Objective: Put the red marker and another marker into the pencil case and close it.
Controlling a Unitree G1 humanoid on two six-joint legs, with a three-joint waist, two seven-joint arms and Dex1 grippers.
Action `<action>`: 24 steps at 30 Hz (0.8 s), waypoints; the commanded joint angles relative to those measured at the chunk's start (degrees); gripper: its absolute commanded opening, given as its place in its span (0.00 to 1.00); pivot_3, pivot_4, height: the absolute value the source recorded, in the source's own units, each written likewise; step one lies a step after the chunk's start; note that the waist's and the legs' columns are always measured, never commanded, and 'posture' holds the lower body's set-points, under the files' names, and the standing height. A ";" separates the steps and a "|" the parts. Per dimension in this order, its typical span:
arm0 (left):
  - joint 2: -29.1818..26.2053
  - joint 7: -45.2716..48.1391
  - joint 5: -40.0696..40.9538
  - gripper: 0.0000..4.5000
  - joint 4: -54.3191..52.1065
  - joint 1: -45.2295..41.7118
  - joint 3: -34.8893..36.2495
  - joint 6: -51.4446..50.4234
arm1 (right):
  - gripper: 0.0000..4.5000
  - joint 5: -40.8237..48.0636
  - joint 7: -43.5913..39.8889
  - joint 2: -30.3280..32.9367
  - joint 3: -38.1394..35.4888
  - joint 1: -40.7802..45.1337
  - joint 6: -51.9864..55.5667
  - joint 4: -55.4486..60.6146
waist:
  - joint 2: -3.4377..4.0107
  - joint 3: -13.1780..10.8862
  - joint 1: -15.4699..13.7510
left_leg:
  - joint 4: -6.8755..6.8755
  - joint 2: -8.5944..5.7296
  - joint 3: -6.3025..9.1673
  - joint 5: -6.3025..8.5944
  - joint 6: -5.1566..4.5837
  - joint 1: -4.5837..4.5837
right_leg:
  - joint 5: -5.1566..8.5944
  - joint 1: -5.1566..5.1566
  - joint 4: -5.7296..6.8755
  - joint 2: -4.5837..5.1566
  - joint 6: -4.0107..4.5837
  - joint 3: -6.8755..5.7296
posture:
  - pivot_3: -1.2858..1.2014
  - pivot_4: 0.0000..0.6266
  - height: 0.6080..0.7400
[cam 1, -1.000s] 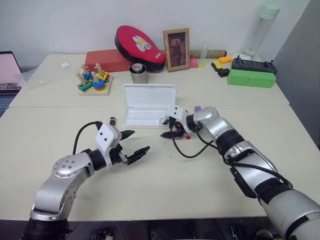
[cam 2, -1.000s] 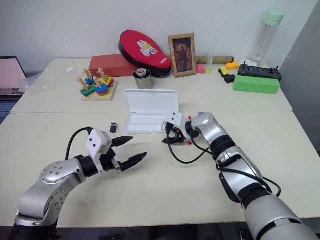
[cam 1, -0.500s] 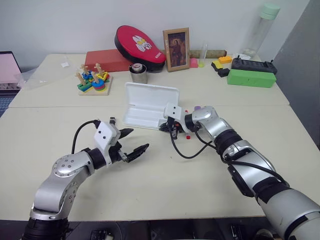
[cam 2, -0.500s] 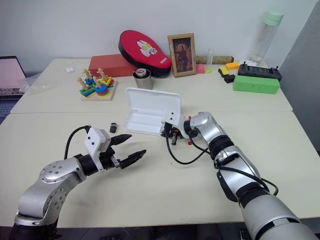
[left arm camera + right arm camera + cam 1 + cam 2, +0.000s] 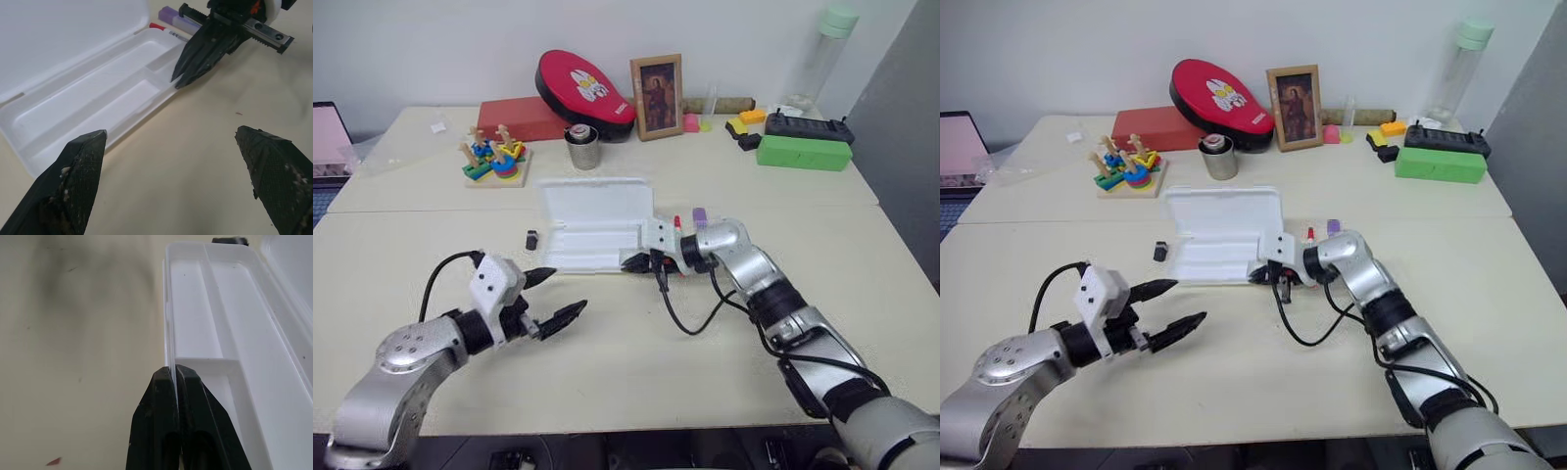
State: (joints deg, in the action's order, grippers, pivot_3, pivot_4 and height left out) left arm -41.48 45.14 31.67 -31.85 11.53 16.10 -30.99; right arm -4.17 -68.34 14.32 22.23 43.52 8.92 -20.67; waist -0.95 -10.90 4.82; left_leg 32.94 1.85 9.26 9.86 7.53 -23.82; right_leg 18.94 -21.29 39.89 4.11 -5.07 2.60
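The white pencil case (image 5: 595, 211) lies open at the table's middle, lid folded back behind the empty tray (image 5: 98, 93). My right gripper (image 5: 627, 262) is shut on the thin wall at the tray's right end, and the right wrist view has both fingertips (image 5: 166, 382) pinching that rim (image 5: 168, 318). The red marker (image 5: 676, 224) and the lilac marker (image 5: 699, 213) lie on the table just right of the case, behind the right wrist. They also lie past the case's corner as the red marker (image 5: 164, 30) and lilac marker (image 5: 173, 14). My left gripper (image 5: 566, 291) hangs open in front of the case, holding nothing.
A small black piece (image 5: 531, 239) lies left of the case. Behind it stand a metal cup (image 5: 580, 147), a wooden stacking toy (image 5: 494, 162), a red box (image 5: 522, 118) and a picture frame (image 5: 658, 83). A green box (image 5: 803, 153) sits at the back right. A black cable (image 5: 690, 318) loops under my right wrist.
My right gripper closed on the case's end and dragged the case nearer and to the left; its lid tipped up midway and settled back. My left arm drew back and leftward, still open.
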 commanded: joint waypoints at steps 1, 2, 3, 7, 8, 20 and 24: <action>-1.58 1.57 1.94 1.00 -4.12 3.65 3.77 -0.48 | 0.02 1.62 -1.87 2.65 1.54 -3.86 6.25 12.89 | 0.00 0.00 -0.08 | 0.00 0.00 0.00 0.00 0.00 0.00 | 0.00 0.00 0.02 0.00 0.00 0.00 | 0.52 0.24 1.00; -1.66 1.80 2.15 1.00 -4.45 4.79 4.48 -0.47 | 0.02 1.79 -2.03 3.50 1.97 -5.22 7.50 15.32 | 0.00 0.00 -0.13 | 0.01 0.00 0.01 0.00 0.00 0.00 | 0.00 0.00 0.02 0.00 0.00 -0.01 | 0.52 0.24 1.00; -1.71 1.86 2.28 1.00 -4.65 5.60 4.92 -0.37 | 0.02 2.02 -2.11 4.20 2.39 -6.27 8.81 17.27 | 0.00 0.00 -0.15 | 0.01 0.00 0.00 0.00 0.00 0.02 | 0.00 0.02 0.03 0.00 0.00 0.00 | 0.52 0.24 1.00; -1.67 1.89 2.59 1.00 -5.19 6.72 5.46 -0.44 | 0.02 2.42 -1.92 5.80 3.55 -8.37 11.57 21.48 | -0.03 0.01 -0.19 | 0.02 0.00 0.00 0.00 0.00 0.05 | 0.00 0.04 0.03 0.00 -0.01 0.00 | 0.52 0.24 1.00; -1.66 1.84 2.71 1.00 -5.39 6.82 5.49 -0.56 | 0.02 2.53 -1.91 6.05 3.83 -8.82 11.97 22.23 | -0.03 0.01 -0.20 | 0.02 0.00 0.01 0.00 0.00 0.05 | 0.00 0.04 0.03 0.00 -0.01 0.00 | 0.52 0.24 1.00; -2.40 1.10 3.45 1.00 -6.61 5.13 4.57 -2.50 | 0.10 3.56 0.65 5.34 4.68 -9.82 15.69 24.34 | -0.04 0.02 -0.21 | 0.02 0.00 0.00 0.00 0.00 0.05 | 0.00 0.06 0.00 0.00 0.00 -0.01 | 0.52 0.24 1.00; -2.88 1.07 2.95 1.00 -6.41 3.36 2.99 -3.41 | 0.32 5.64 1.44 5.30 3.07 -8.97 18.03 25.14 | -0.04 0.02 -0.21 | 0.02 0.00 0.00 0.00 0.00 0.05 | 0.00 0.06 0.00 0.00 0.00 -0.01 | 0.52 0.24 1.00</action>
State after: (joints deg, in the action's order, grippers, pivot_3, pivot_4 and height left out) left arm -43.61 46.54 34.01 -36.47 15.62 19.68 -34.34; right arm -0.73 -67.39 19.92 26.97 33.71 25.79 1.89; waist -0.99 -10.88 4.61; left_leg 32.97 1.85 9.27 9.86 7.53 -23.77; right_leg 18.94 -21.24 39.89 4.10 -5.08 2.59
